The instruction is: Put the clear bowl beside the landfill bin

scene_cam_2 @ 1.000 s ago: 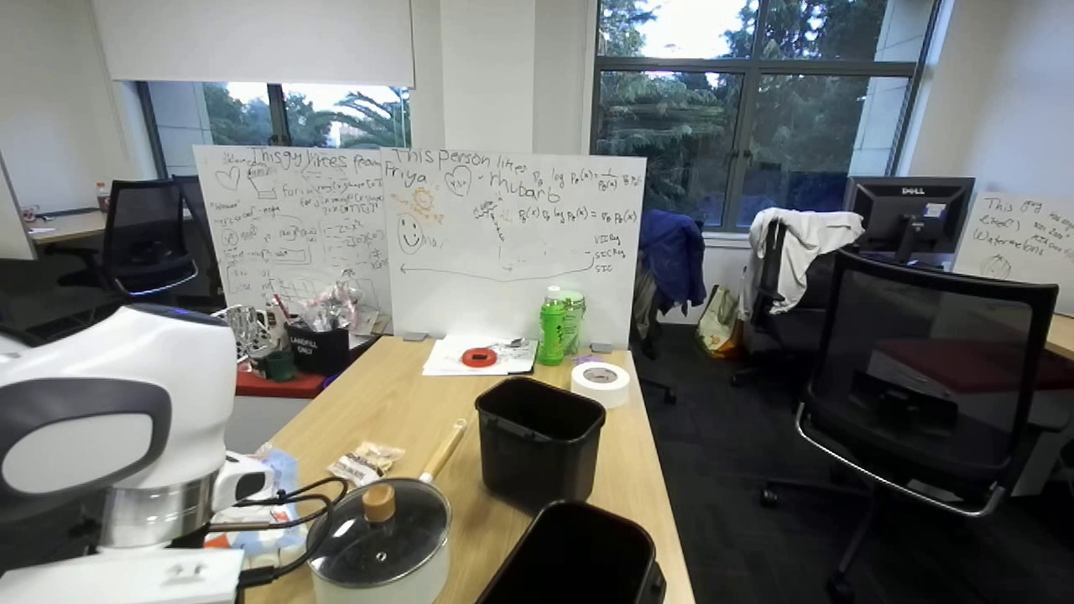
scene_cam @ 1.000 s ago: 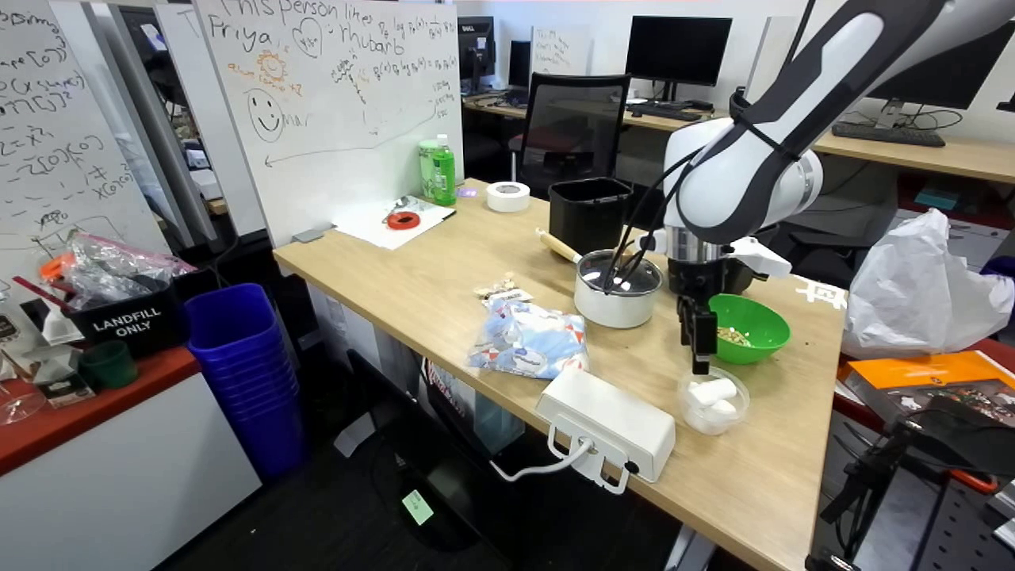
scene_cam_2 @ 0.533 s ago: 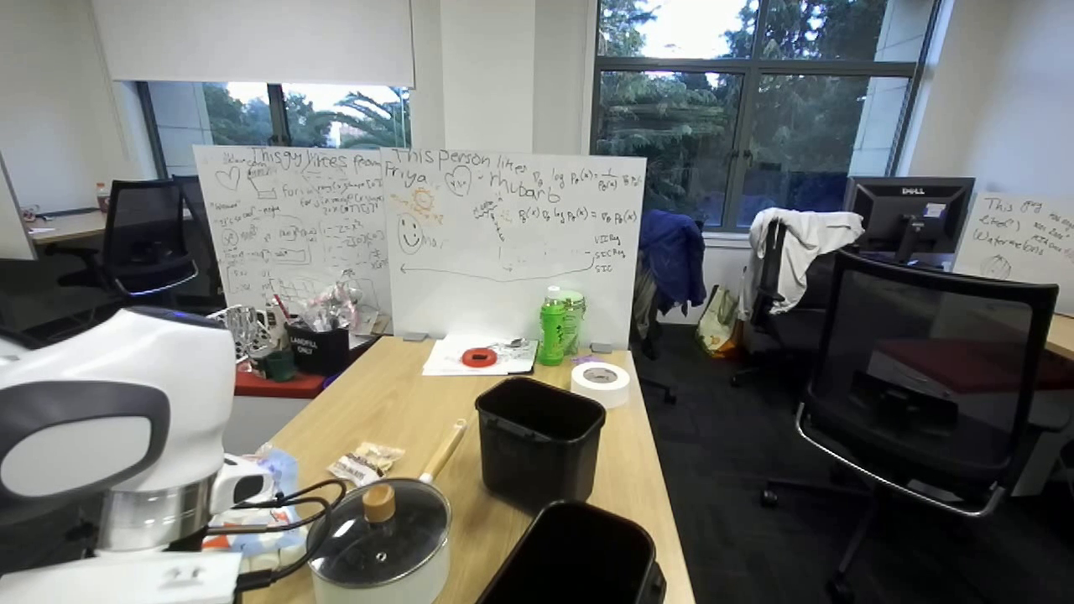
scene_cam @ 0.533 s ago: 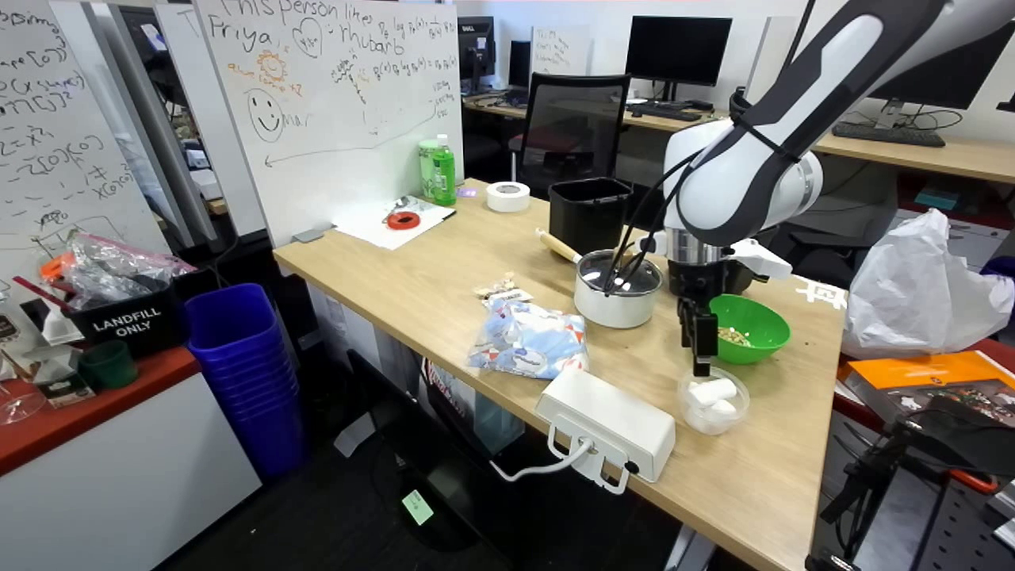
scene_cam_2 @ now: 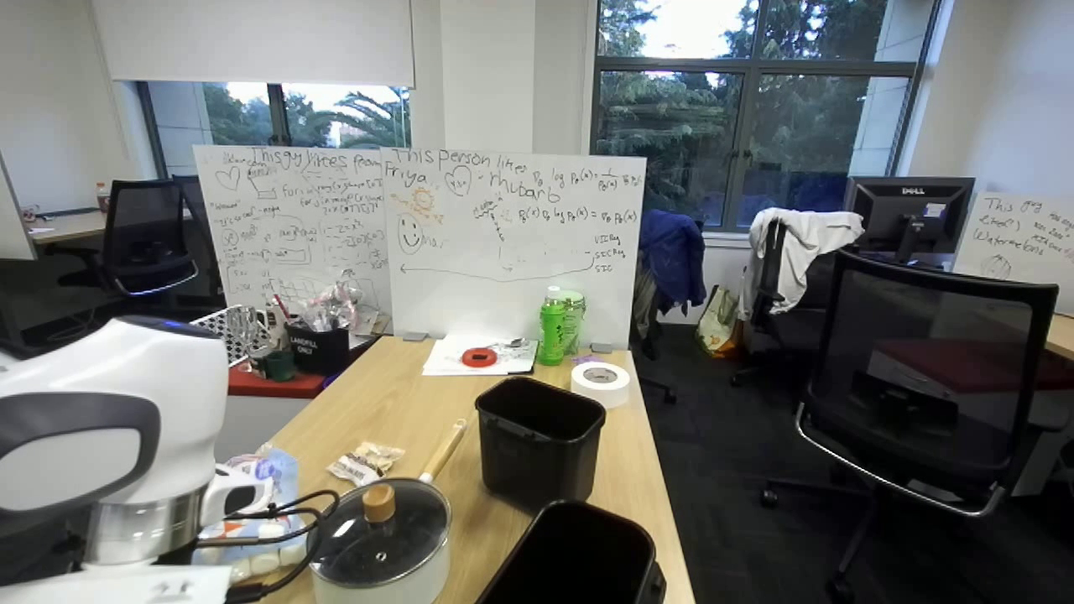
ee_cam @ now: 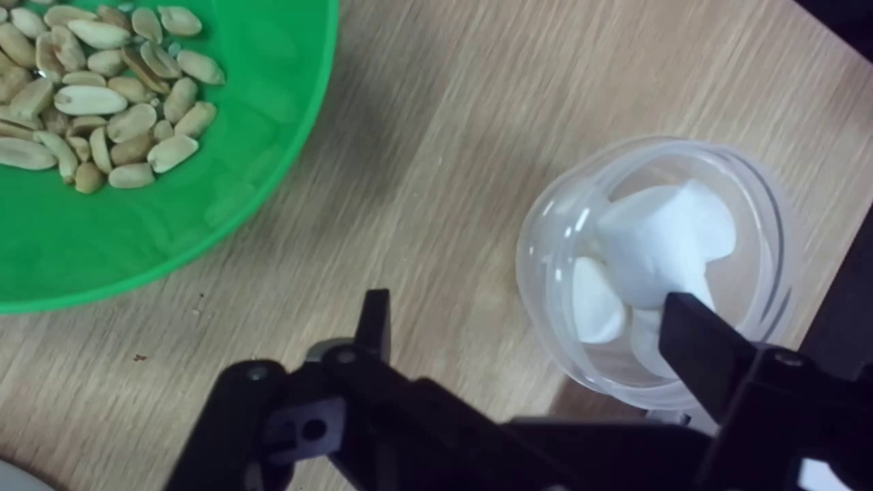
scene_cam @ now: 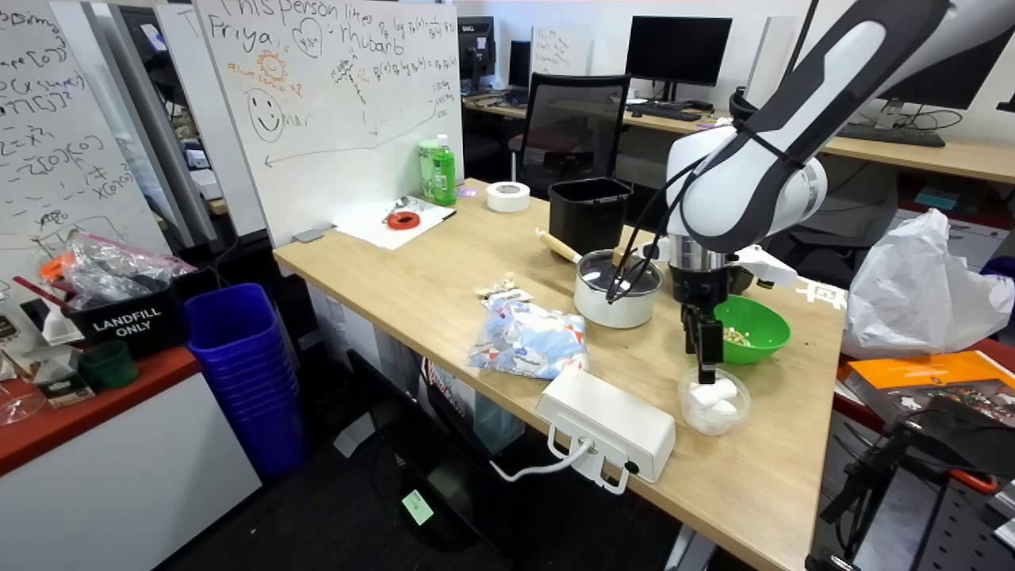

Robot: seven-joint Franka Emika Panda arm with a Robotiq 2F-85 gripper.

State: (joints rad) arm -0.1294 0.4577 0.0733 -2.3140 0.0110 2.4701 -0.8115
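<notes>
I can see the clear bowl [ee_cam: 545, 290] sitting flat on the wooden table [scene_cam: 765, 476] with fat white marshmallows [ee_cam: 648, 245] inside. Near it is the bright green bowl [ee_cam: 279, 129], with peanuts [ee_cam: 129, 123] in the bottom. The two bowls don't touch; the wrist view shows a strip of bare wood between them.

The robot arm [scene_cam: 825, 103] leans over the table. Its gripper [ee_cam: 535, 334] has its jaws spread wide. In the wrist view, one black finger [ee_cam: 709, 354] is above the clear bowl, and the other finger [ee_cam: 375, 327] is over bare wood, outside the rim. I can't tell if a finger touches the bowl.

The landfill bin [scene_cam: 131, 321] is well away from the clear bowl. It stands on a red-topped cabinet [scene_cam: 162, 381] and says LANDFILL ONLY in white letters. Crinkly plastic bags [scene_cam: 119, 270] stick out of its top. A dark green cup [scene_cam: 111, 369] is just beside it, and a tall stack of blue bins [scene_cam: 246, 388] stands beside the cabinet.

On the table, a white saucepan [scene_cam: 614, 305] has a see-through lid [scene_cam_2: 361, 554]. Near it are two black bins [scene_cam_2: 537, 466]. A blue and white plastic bag [scene_cam: 527, 341] lies by a white box [scene_cam: 610, 420]. At the far end I spot a green bottle [scene_cam_2: 552, 331].
</notes>
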